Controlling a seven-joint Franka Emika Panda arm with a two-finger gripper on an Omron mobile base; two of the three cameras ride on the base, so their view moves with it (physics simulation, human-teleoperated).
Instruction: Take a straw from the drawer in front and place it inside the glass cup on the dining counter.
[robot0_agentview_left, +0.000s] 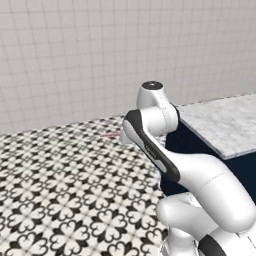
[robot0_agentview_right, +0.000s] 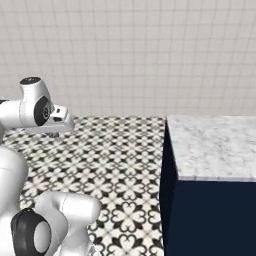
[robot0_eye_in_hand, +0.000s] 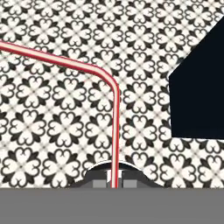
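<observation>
Straw: the red-pink straw (robot0_eye_in_hand: 115, 122) rises from between the finger tips, bends, then runs off to the left edge of the hand view; in the left base view a faint pink streak (robot0_agentview_left: 109, 134) shows beside the arm, above the floor.
Jaws: clenched on the straw's lower end.
Gripper (robot0_eye_in_hand: 114, 183): held over the patterned floor (robot0_eye_in_hand: 52, 131).
Surface: the marble-topped dining counter (robot0_agentview_right: 215, 145) with its navy base stands to the right, apart from the gripper.
Backdrop: white tiled wall (robot0_agentview_right: 130, 55).
</observation>
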